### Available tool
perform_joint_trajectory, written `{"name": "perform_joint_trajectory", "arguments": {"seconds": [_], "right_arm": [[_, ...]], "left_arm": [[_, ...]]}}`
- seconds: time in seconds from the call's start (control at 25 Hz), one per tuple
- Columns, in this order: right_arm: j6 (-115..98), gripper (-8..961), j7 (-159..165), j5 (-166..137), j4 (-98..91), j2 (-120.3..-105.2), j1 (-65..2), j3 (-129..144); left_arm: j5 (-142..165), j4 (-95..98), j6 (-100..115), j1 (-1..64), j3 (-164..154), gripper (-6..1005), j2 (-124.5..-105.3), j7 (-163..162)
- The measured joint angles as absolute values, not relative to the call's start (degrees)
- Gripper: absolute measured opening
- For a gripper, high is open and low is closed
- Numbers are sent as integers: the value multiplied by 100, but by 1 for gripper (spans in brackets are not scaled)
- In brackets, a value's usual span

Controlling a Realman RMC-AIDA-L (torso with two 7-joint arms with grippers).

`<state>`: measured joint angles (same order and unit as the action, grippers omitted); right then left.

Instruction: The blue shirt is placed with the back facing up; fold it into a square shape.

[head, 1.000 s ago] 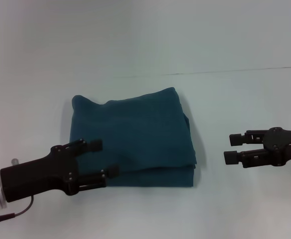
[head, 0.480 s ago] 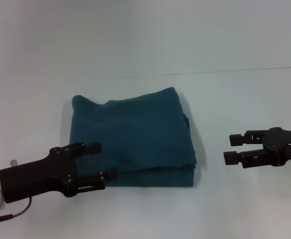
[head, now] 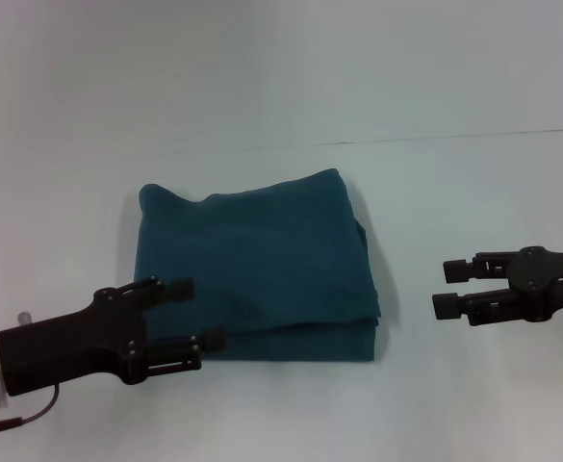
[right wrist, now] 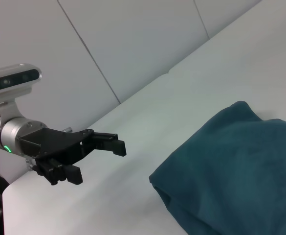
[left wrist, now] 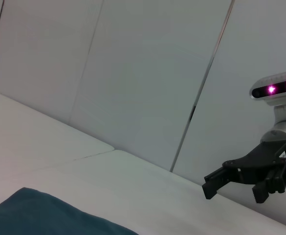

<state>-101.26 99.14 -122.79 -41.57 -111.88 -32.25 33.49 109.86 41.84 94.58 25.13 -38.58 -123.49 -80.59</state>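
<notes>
A plain dark teal-blue short-sleeved shirt of soft matte knit [head: 254, 268] lies folded into a rough square on a flat white table [head: 281, 96], about midway between the table's left and right edges and somewhat toward the near edge. The fold is several layers thick: along the near side a lower layer sticks out a little past the upper one, and the right side shows a small step where the layers overlap. The far left corner of the bundle is rounded and slightly bunched, and the top surface is smooth with faint creases.

The black left gripper [head: 199, 313], on a black wrist with a silver metal cuff, sits at the near left corner of the shirt. Its two fingers are spread apart with nothing between them; the farther fingertip overlaps the shirt's left border in the head view and the nearer one overlaps its near left corner. They hover above the cloth without touching it.

The black right gripper [head: 446, 286] is over bare table well to the right of the shirt, apart from it, pointing toward the shirt. Its fingers are also parted and empty.

From the right wrist camera the shirt's folded edge shows as flat layers, with the left gripper beyond it over white table
</notes>
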Motion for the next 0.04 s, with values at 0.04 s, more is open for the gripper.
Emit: {"name": "perform_joint_trajectory", "arguments": {"seconds": [0.04], "right_arm": [[-10121, 905, 9914, -12286, -4158, -11188, -3226, 3352]], "left_arm": [[10986, 4186, 9459, 2513, -3858, 905, -12349, -8059]]}}
